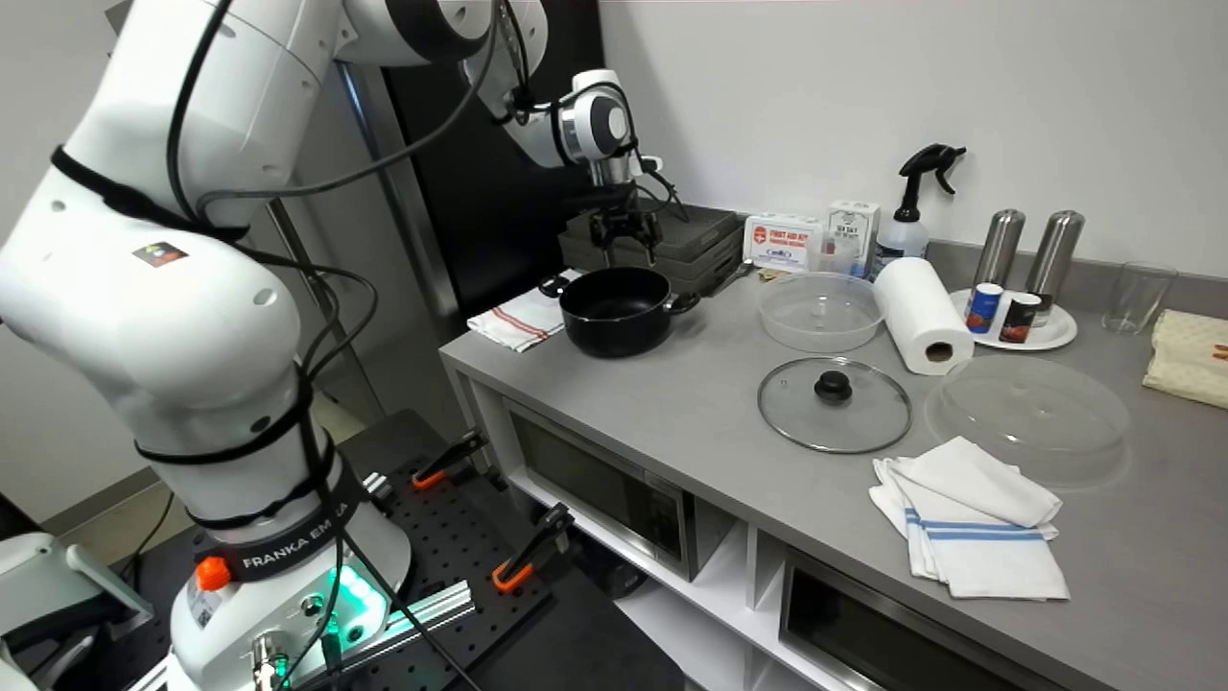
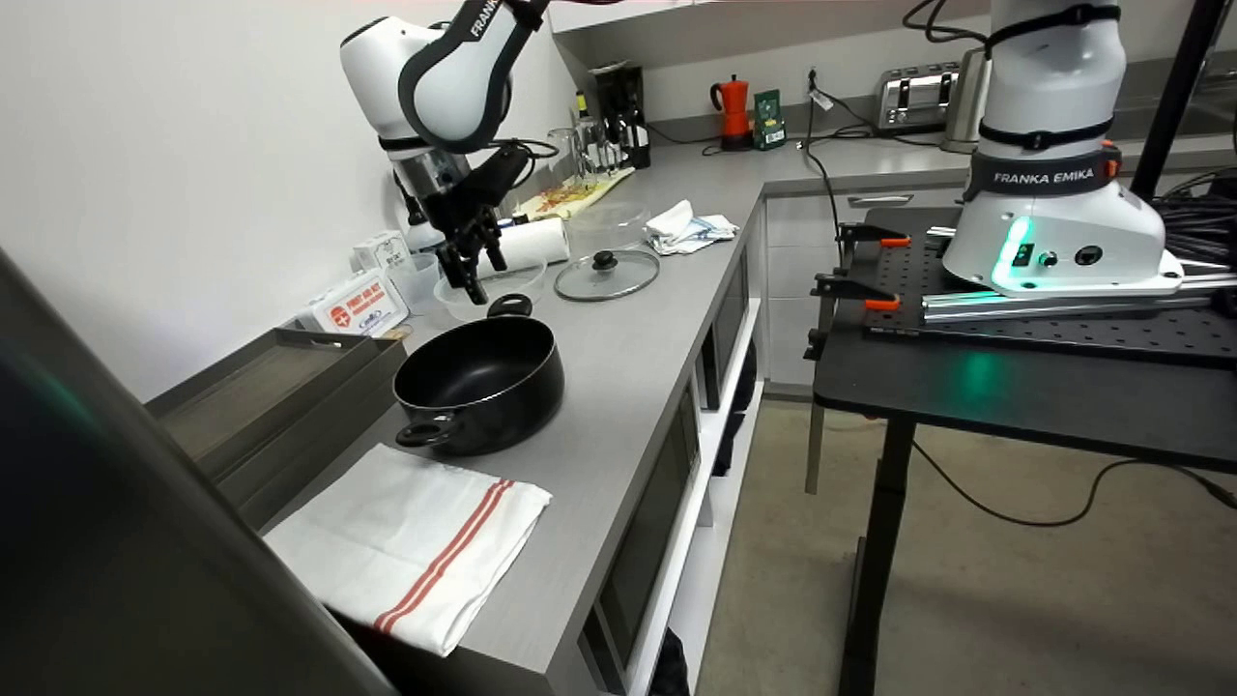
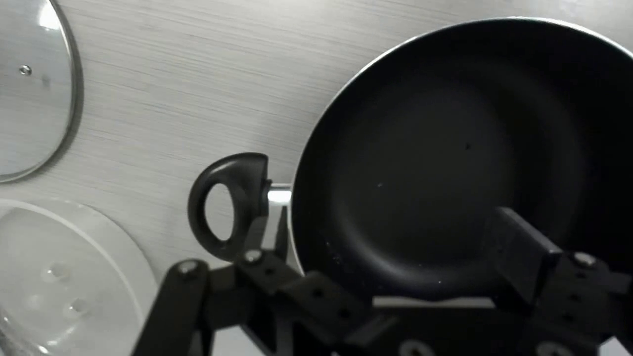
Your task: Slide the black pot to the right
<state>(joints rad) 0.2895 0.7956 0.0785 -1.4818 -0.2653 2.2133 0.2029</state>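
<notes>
Your tool (image 3: 388, 222) stands spread above the two-handled black pot (image 2: 478, 387), which sits on the counter (image 2: 618, 377) beside the folded red-striped towel (image 2: 416, 551), so no grip is established and the rightward slide appears entirely outstanding.

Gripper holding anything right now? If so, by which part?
Nothing is held: the gripper is open, its jaws wide apart. In the wrist view they overlap the black pot, but neither it nor its side handle is clamped.
</notes>
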